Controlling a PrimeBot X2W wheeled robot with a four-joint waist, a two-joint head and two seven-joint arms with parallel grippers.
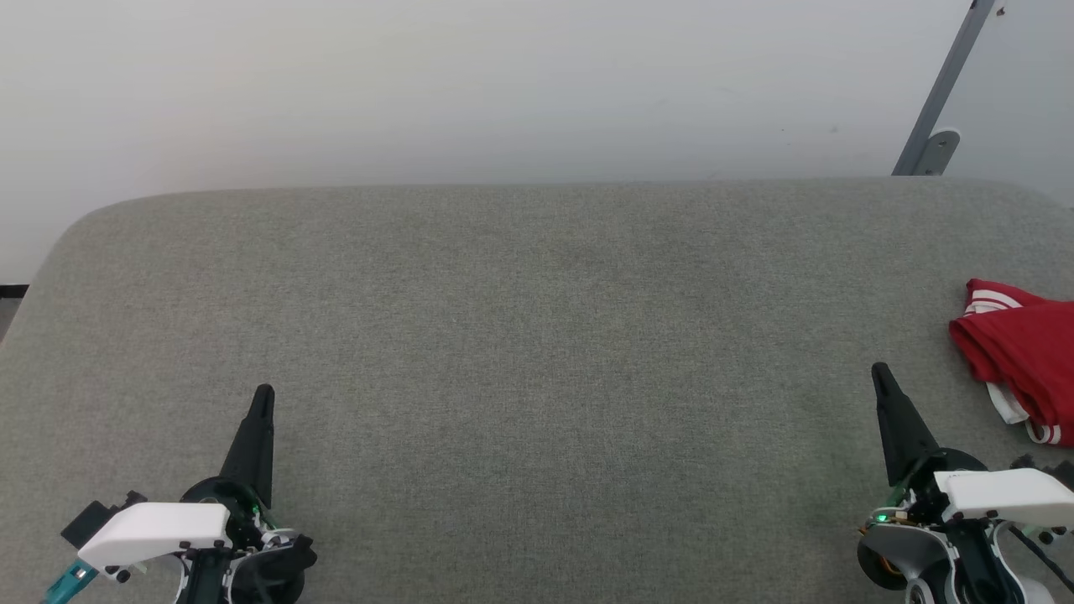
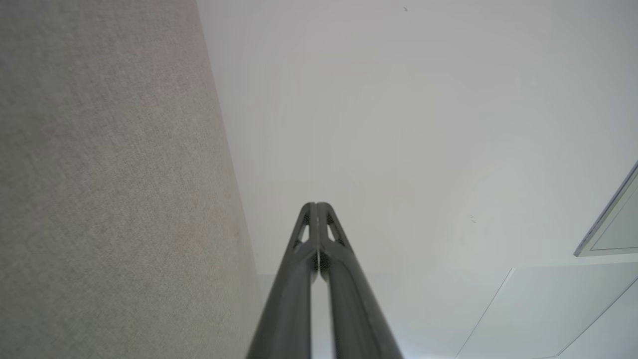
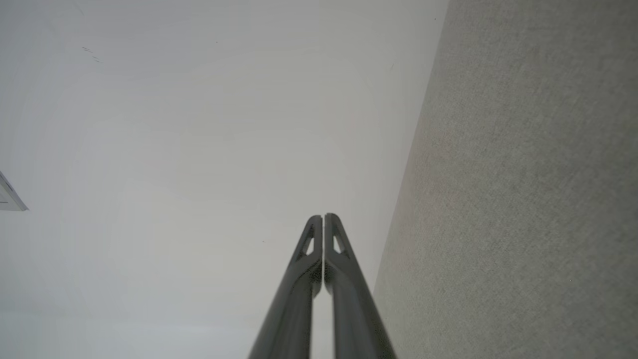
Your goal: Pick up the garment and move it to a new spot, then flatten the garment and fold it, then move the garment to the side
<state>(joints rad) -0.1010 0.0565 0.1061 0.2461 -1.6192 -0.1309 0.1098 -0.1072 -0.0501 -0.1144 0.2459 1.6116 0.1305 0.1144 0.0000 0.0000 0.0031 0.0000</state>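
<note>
The garment (image 1: 1025,352) is a red shirt with white striped trim, lying bunched at the right edge of the grey fabric surface (image 1: 537,335), partly cut off by the picture's edge. My right gripper (image 1: 880,371) stands shut at the lower right, its tip a short way left of the garment and apart from it. My left gripper (image 1: 264,392) is shut at the lower left, far from the garment. In the left wrist view the left gripper (image 2: 316,204) has its fingers pressed together and empty. The right gripper (image 3: 323,216) looks the same in the right wrist view.
A pale wall (image 1: 503,84) rises behind the surface's far edge. A grey metal bracket (image 1: 935,117) leans at the back right. The surface's left corner is rounded, with a strip of floor (image 1: 10,310) beside it.
</note>
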